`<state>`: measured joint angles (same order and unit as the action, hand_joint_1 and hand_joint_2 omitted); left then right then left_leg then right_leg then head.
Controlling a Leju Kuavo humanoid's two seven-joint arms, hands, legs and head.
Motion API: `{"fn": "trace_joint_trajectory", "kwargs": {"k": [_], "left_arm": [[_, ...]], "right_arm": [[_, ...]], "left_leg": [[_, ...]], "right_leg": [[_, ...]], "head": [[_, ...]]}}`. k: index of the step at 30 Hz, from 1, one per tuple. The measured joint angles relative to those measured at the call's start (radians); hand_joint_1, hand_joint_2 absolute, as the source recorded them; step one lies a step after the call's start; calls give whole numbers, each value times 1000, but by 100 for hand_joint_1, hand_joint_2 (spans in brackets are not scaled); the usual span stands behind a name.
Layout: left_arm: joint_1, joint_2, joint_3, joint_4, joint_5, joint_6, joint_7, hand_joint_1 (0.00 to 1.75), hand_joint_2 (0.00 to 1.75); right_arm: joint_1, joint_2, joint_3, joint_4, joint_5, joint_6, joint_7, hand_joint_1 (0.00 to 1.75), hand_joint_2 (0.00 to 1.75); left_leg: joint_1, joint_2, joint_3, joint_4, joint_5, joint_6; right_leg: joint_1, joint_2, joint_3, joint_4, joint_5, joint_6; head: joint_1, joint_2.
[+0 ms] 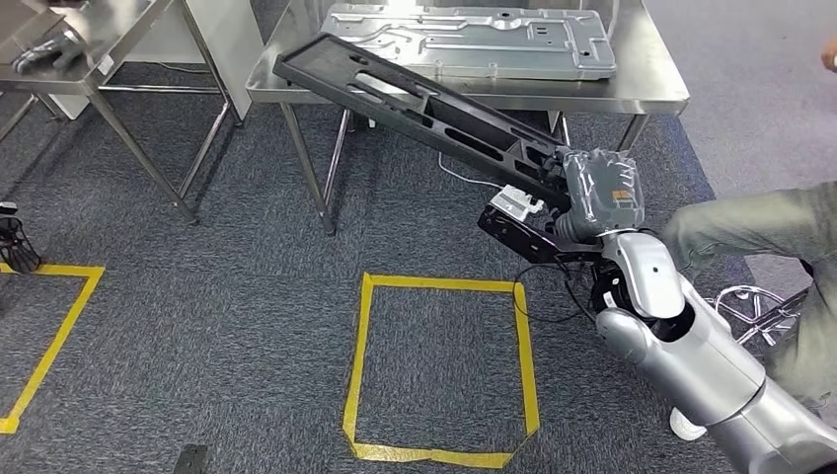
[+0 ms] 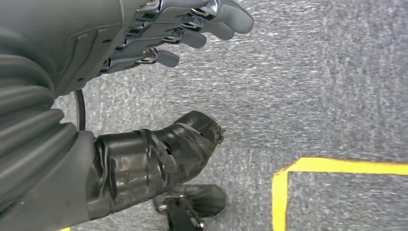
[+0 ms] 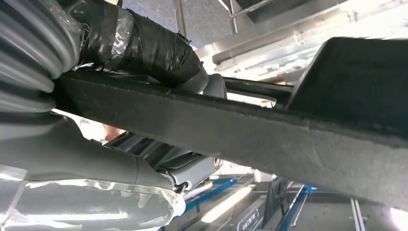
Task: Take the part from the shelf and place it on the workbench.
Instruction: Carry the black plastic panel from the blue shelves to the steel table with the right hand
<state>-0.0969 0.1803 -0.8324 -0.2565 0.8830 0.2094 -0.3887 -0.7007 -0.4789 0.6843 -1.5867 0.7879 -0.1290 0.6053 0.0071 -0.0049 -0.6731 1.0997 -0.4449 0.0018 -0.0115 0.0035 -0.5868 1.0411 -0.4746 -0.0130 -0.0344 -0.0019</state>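
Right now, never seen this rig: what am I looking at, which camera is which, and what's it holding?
It is a two-armed humanoid robot. The head view looks down from its body: its right hand grips one end of a long black part, whose far end tilts over the edge of a steel workbench. A grey metal panel lies there. Yellow tape squares mark the carpet; a person's sleeve is at right. The right wrist camera sees the part from beneath. The left wrist camera shows the left hand empty above carpet.

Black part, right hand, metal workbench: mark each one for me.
black part [image 1: 395, 94], head view, on its slotted middle span.
right hand [image 1: 597, 193], head view, on the grey back cover gripping the part.
metal workbench [image 1: 651, 94], head view, on its bare right edge.
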Motion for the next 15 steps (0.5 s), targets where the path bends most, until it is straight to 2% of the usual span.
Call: {"fn": "trace_joint_trajectory", "kwargs": {"k": [1, 2, 4, 6, 7, 8, 9, 11, 12, 13, 14, 15], "left_arm": [[-1, 3, 0, 0, 1, -3, -1, 0, 175], [-2, 6, 0, 0, 1, -5, -1, 0, 175], [-3, 9, 0, 0, 4, -8, -2, 0, 175], [-2, 12, 0, 0, 7, -9, -2, 0, 175], [-2, 13, 0, 0, 8, -9, -2, 0, 175], [-3, 13, 0, 0, 9, -9, -2, 0, 175], [-3, 14, 0, 0, 9, -9, -3, 0, 175], [-4, 14, 0, 0, 9, -9, -3, 0, 175], [-3, 14, 0, 0, 9, -9, -3, 0, 175], [-2, 14, 0, 0, 9, -9, -3, 0, 175], [-1, 14, 0, 0, 9, -9, -3, 0, 175], [0, 14, 0, 0, 9, -9, -3, 0, 175]], "right_arm": [[0, 3, 0, 0, 1, -1, 0, 175, 175], [0, 5, 0, -1, 2, -2, 0, 175, 175], [2, 9, 0, -1, 3, -4, 0, 175, 175], [3, 12, 0, -3, 5, -4, -1, 175, 175], [3, 14, 0, -4, 5, -4, -2, 175, 175], [2, 15, -1, -5, 6, -4, -2, 175, 175], [1, 15, -1, -5, 6, -4, -3, 175, 175], [4, 16, -1, -5, 6, -4, -3, 175, 175], [7, 16, -1, -5, 6, -4, -3, 175, 175], [10, 16, -1, -5, 6, -4, -3, 175, 175], [10, 16, -1, -5, 6, -3, -3, 175, 175], [10, 16, -1, -5, 6, -3, -3, 175, 175]], "left_leg": [[-3, 0, 20, -46, 12, 6], [-7, 0, 28, -62, 8, 9], [-10, -1, 31, -70, 3, 15], [-6, -2, 41, -83, 4, 22], [-3, -2, 51, -90, 3, 28], [0, -2, 61, -98, 2, 34], [1, -2, 69, -100, -1, 39], [1, -4, 79, -100, -12, 45], [1, -5, 85, -99, -18, 45], [1, -6, 93, -97, -24, 44], [1, -7, 102, -95, -33, 42], [2, -8, 110, -93, -42, 39]], "right_leg": [[1, 0, 2, -2, -3, 4], [1, 0, 2, -3, -3, 8], [0, 0, 1, -8, -3, 16], [1, 0, 7, -10, -8, 25], [2, -1, 2, 6, -17, 30], [2, -1, -14, 43, -34, 33], [1, -1, -44, 101, -57, 35], [0, -1, -123, 231, -94, 40], [-1, -1, -151, 264, -91, 41], [-2, -1, -161, 260, -68, 43], [-4, -1, -151, 216, -27, 43], [-5, -1, -129, 149, 19, 42]], "head": [[0, 0], [1, 0], [1, 0], [1, 0], [2, 0], [3, 0], [4, 0], [5, 0], [5, 0], [5, 0], [5, 0], [5, 0]]}}
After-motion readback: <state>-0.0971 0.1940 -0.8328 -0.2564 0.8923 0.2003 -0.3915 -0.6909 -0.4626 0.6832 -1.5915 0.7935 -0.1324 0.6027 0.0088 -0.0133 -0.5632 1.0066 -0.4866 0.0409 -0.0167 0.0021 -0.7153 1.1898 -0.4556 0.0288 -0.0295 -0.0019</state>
